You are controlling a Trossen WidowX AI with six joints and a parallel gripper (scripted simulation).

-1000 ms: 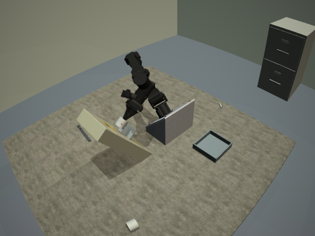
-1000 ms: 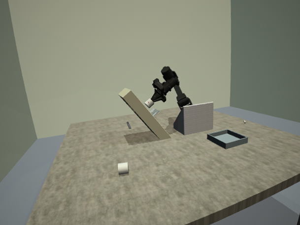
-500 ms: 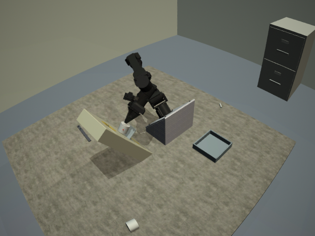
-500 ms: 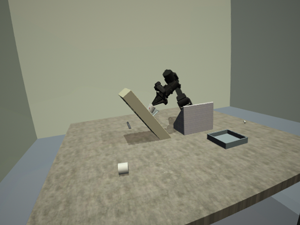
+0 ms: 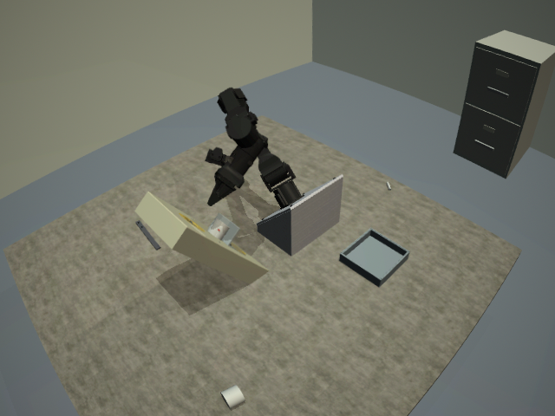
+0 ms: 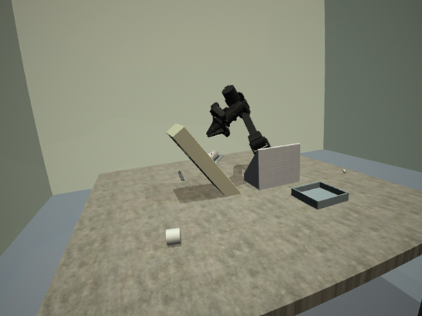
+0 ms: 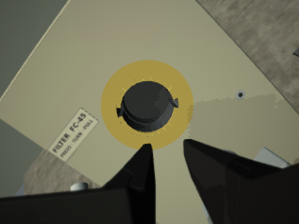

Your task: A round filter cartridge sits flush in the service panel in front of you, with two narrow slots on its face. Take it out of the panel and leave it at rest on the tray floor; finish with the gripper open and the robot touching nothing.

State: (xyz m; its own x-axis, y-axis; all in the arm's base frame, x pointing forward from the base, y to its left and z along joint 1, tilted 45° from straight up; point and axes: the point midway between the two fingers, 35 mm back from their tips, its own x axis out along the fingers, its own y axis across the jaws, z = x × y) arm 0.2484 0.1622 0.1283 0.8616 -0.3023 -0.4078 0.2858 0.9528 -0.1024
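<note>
The cream service panel (image 5: 219,257) (image 6: 204,164) (image 7: 93,47) leans at a slant; its round socket (image 7: 147,105) in the yellow ring is empty. The white filter cartridge (image 5: 218,230) (image 6: 213,155), with a red mark, is out of the socket, at the pale grey plate (image 5: 231,234) (image 6: 220,158) on the panel's robot side. Whether it rests steadily there I cannot tell. My gripper (image 5: 209,204) (image 6: 207,135) (image 7: 167,148) is slightly open and empty, above the panel's face and apart from the cartridge. The shallow dark-walled tray (image 5: 342,258) (image 6: 332,201) holds nothing.
An upright grey divider (image 5: 316,219) (image 6: 279,166) stands between the panel and the tray, close by the arm. A white cylinder (image 5: 232,396) (image 6: 173,236) lies near the front. A dark flat bar (image 5: 147,235) (image 6: 181,176) lies beside the panel; a small white piece (image 5: 388,185) (image 6: 344,171) lies farther back.
</note>
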